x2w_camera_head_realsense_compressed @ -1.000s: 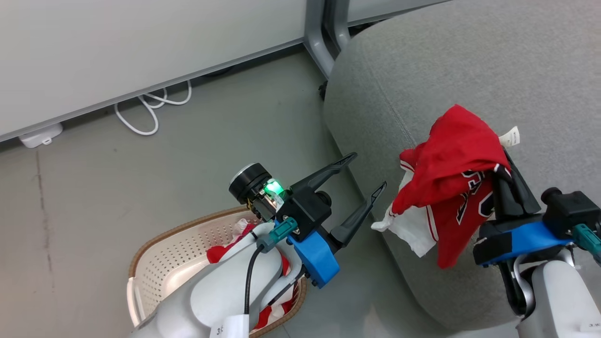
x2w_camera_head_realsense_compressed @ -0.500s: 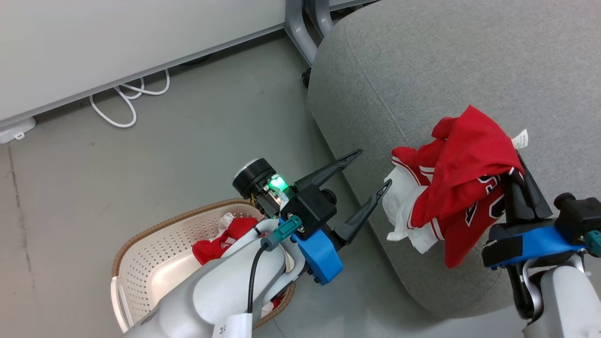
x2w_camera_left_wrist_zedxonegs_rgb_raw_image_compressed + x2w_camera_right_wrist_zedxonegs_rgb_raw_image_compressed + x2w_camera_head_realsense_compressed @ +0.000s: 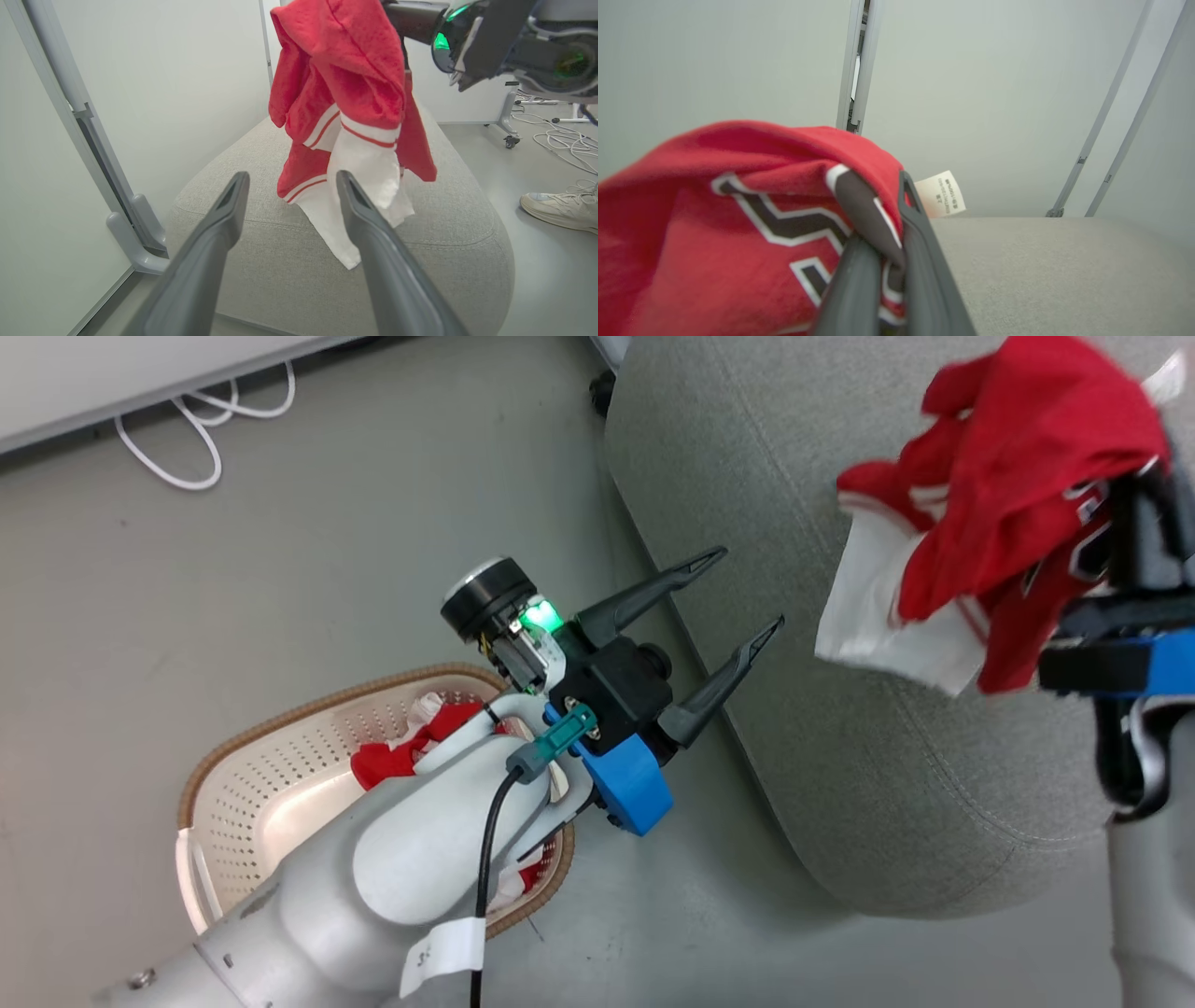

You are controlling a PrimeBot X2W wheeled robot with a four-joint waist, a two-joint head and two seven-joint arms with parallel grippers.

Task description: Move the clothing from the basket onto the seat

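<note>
At the lower left of the head view the basket (image 3: 271,784) stands on the grey floor (image 3: 373,569). It is cream with punched holes and a brown woven-look rim, and the pale left arm (image 3: 420,859) crosses over it. A red garment (image 3: 383,761) with a little white lies crumpled inside, partly hidden by that arm.

Toward the centre of the frame, the left gripper (image 3: 752,586) is spread wide with nothing between its fingers. Its tips point at the near edge of the seat (image 3: 840,756), a big grey upholstered cushion with rounded edges and a stitched seam that takes up the right half of the frame.

At the upper right, over the seat, hangs the jersey (image 3: 1018,476). It is soft, bunched red cloth with a white panel and thin red-and-white stripes drooping at its lower end, and dark lettering edged in white. The right gripper (image 3: 885,196) is clamped tight on a fold of it, with a small white label (image 3: 941,193) sticking out beside the fingers. In the left wrist view the white end dangles low over the cushion; I cannot tell whether it touches.

Further off, a shoe (image 3: 560,210) rests on the floor at the right edge of the left wrist view, and a white cable (image 3: 177,467) loops at the upper left of the head view.
</note>
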